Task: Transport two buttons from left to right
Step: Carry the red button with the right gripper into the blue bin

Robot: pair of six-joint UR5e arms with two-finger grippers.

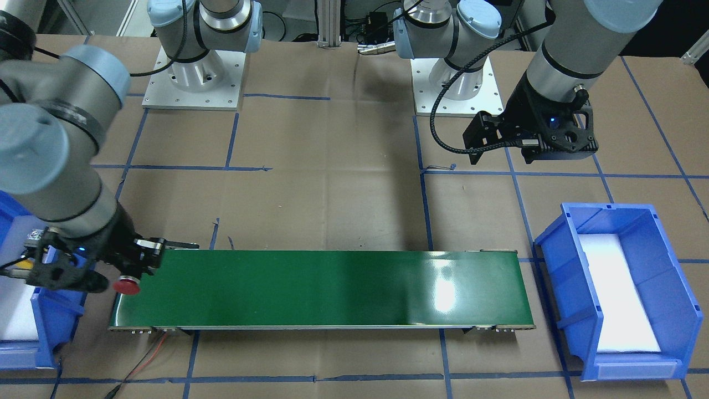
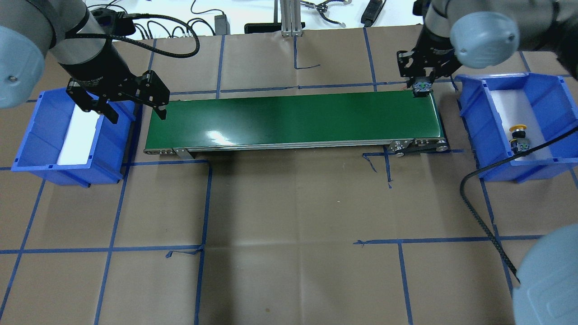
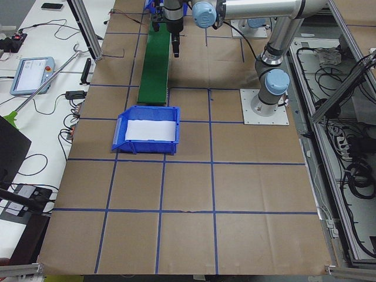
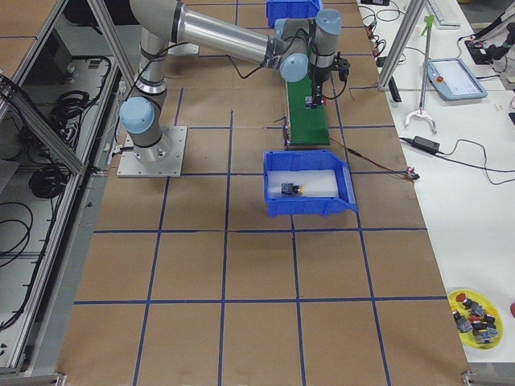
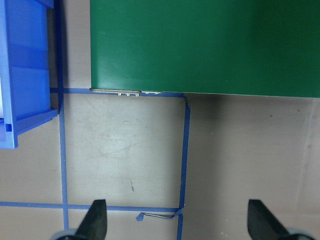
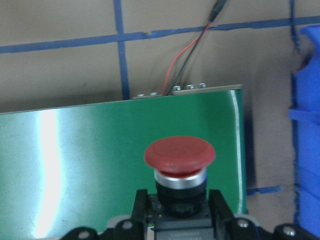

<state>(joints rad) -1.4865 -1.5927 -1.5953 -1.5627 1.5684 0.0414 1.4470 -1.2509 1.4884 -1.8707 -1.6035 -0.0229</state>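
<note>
Pinching the red button (image 6: 180, 156) by its black body, the right gripper (image 6: 178, 210) has both fingers pressed against the part, with the red cap pointing away from the wrist. In the overhead view this button is at the 3 o'clock end of the green belt (image 2: 293, 119), near its 12 o'clock edge. It is held clear of the belt. The right blue bin (image 2: 472, 117) stands at 3 o'clock from the belt, just beside the belt end. The yellow button (image 2: 518, 129) lies on the bin's white liner, toward the 6 o'clock end. The left gripper (image 2: 135, 113) is spread wide with nothing between its fingers. It hovers at the 9 o'clock end of the belt, between the belt and the left blue bin (image 2: 34, 135). Belt and bins rest on the brown surface (image 2: 289, 216), which is marked with blue tape lines.
</note>
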